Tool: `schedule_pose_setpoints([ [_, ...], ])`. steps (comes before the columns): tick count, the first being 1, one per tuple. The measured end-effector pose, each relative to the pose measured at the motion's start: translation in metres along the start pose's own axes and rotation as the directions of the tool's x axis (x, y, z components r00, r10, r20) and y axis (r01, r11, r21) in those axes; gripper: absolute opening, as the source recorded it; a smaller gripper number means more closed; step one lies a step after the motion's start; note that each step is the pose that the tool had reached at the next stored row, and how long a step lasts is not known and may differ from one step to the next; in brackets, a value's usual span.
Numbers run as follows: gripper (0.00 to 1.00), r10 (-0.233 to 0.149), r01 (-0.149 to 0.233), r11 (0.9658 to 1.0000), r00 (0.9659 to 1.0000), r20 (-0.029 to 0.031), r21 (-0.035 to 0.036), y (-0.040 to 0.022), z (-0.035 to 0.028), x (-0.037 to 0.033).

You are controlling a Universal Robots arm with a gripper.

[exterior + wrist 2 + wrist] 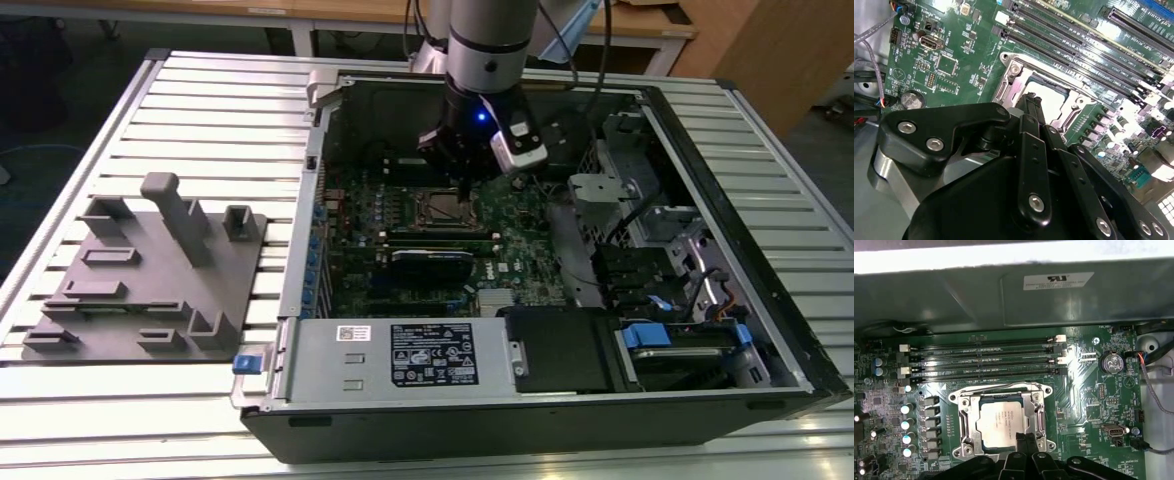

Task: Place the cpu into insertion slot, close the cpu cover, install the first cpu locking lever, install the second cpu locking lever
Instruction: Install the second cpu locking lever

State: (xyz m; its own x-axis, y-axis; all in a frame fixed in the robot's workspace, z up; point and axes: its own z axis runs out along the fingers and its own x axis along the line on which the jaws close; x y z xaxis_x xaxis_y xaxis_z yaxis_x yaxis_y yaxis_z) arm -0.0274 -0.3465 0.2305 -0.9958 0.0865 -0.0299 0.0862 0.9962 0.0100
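One cpu [1002, 424] sits under one closed cpu cover [1037, 416].

Exterior view is looking down from high, taking in the open computer case [561, 250]. Both wrist views are sitting close, sharing the insertion slot [1004, 422].

Grey fixture [140, 275] — slatted table [214, 110]
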Motion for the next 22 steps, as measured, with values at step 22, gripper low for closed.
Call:
schedule_pose_setpoints([
  [22, 0.10, 0.000, 0.000, 1.0000, 1.0000, 0.0001, -0.0001, -0.0030, -0.0051, -0.0004],
])
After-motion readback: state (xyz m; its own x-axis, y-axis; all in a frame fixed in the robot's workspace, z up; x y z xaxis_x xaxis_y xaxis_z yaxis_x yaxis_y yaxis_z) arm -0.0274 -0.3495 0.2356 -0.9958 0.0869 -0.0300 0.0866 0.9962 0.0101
